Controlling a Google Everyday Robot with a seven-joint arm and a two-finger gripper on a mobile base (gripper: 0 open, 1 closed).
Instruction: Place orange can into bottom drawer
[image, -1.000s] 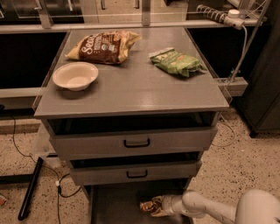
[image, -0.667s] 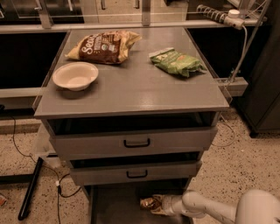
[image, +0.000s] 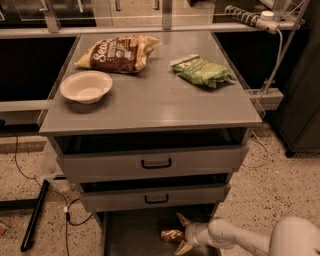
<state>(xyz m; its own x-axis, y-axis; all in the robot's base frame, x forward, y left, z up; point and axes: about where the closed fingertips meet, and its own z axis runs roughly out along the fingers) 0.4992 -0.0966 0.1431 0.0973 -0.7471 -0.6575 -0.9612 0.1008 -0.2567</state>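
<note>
The orange can (image: 170, 236), a small crumpled gold-and-brown foil packet, lies on the flat grey floor of the bottom drawer (image: 130, 235), which is pulled out below the cabinet. My gripper (image: 178, 233) reaches in from the lower right, low over the drawer floor. Its two fingers are spread wide, one above and one below the packet's right end. They do not clamp it. The white arm (image: 235, 239) runs off to the lower right.
The two upper drawers with black handles (image: 156, 163) are slightly open above the bottom one. On the cabinet top are a white bowl (image: 86, 86), a large brown-and-yellow chip bag (image: 119, 53) and a green bag (image: 201, 71). Cables and a black bar (image: 34, 217) lie on the floor at left.
The gripper's fingers have spread apart and let go of the packet, which now rests on the drawer floor. The arm has barely moved.
</note>
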